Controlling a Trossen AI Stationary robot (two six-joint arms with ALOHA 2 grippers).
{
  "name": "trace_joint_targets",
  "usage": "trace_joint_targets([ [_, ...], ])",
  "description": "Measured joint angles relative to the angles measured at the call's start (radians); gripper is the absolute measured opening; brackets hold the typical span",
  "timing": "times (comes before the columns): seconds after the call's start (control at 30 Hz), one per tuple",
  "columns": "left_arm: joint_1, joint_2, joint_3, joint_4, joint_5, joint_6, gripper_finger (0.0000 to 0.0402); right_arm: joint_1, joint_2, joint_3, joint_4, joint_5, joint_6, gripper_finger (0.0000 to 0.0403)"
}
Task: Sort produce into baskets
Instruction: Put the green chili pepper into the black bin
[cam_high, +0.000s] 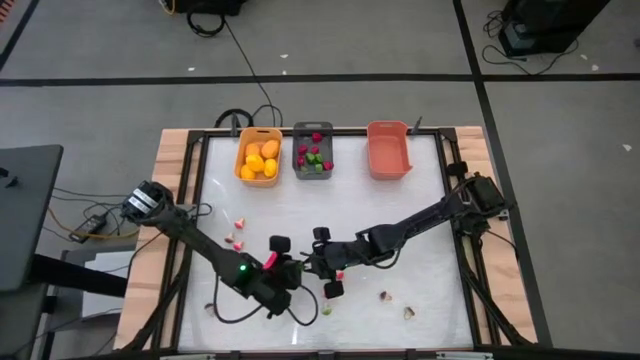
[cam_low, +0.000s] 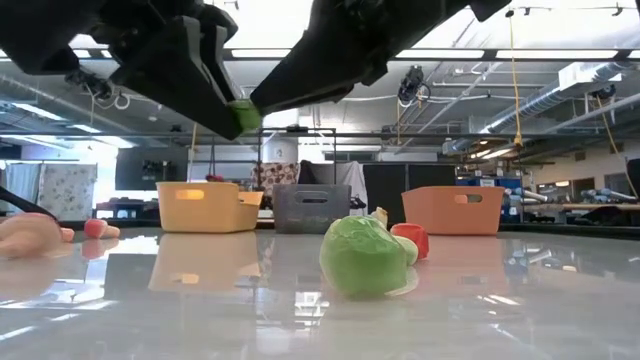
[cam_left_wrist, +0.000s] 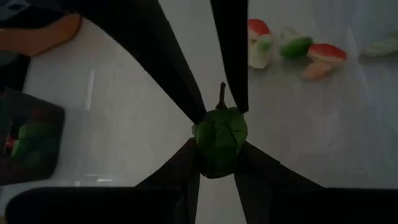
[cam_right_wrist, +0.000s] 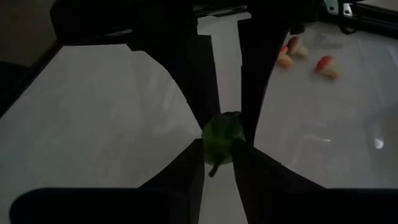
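Observation:
A small green leafy toy piece (cam_left_wrist: 219, 138) with a dark stem is held in mid-air between both grippers; it also shows in the low view (cam_low: 243, 115) and in the right wrist view (cam_right_wrist: 222, 138). My left gripper (cam_left_wrist: 217, 165) and my right gripper (cam_right_wrist: 219, 160) meet tip to tip over the table's near middle (cam_high: 303, 267), each shut on this piece. The yellow-orange basket (cam_high: 258, 157) holds orange fruits, the dark grey basket (cam_high: 313, 150) holds red and green bits, and the salmon-coral basket (cam_high: 389, 150) stands to their right at the far edge. My left gripper pinches the green piece's rounded lower body (cam_left_wrist: 214, 158) between its two fingers, coming slanted down from the table's left. The piece is lifted clear of the table, its stem pointing away from this gripper. My right gripper pinches the green piece's stem-side half (cam_right_wrist: 217, 152) between its two fingers, coming slanted down from the table's right, opposite the left gripper. The piece hangs clear of the table.
A bigger green piece (cam_low: 365, 255) and a red one (cam_low: 410, 238) lie on the table near the front edge. Pink-red pieces lie at the left (cam_high: 233, 238) and brown-capped ones at the near right (cam_high: 384, 296), (cam_high: 408, 312). Bare white tabletop (cam_high: 400, 215) lies between the grippers and the baskets.

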Motion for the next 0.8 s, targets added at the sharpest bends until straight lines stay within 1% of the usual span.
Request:
trace_joint_targets([
  [0.13, 0.005, 0.0, 0.0, 0.012, 0.003, 0.012, 0.0095, 0.001, -0.001, 0.0, 0.002, 0.021, -0.006, 0.0096],
  [0.2, 0.005, 0.0, 0.0, 0.019, 0.002, 0.028, 0.0095, 0.0, -0.001, 0.0, 0.001, 0.017, -0.007, 0.0087],
  [0.27, 0.005, 0.0, 0.0, 0.032, 0.002, 0.031, 0.0095, -0.002, -0.001, 0.0, 0.001, 0.014, -0.003, 0.0066],
  [0.37, 0.005, 0.001, 0.0, 0.048, 0.004, 0.053, 0.0095, -0.004, -0.001, 0.0, 0.0, 0.01, -0.001, 0.002],
  [0.4, 0.005, 0.001, 0.0, 0.052, 0.005, 0.054, 0.0095, -0.004, -0.001, 0.0, 0.0, 0.006, -0.001, 0.0012],
  [0.57, 0.005, 0.001, 0.0, 0.049, 0.004, 0.052, 0.0095, -0.005, 0.0, 0.002, -0.007, 0.012, 0.009, 0.0007],
  [0.7, 0.008, 0.001, 0.002, 0.015, 0.001, 0.02, 0.0098, -0.002, -0.009, 0.003, -0.033, 0.075, 0.009, 0.0005],
  [0.8, 0.01, -0.001, -0.001, 0.017, -0.01, -0.032, 0.0113, -0.002, -0.035, 0.003, -0.074, 0.111, 0.007, 0.0003],
])
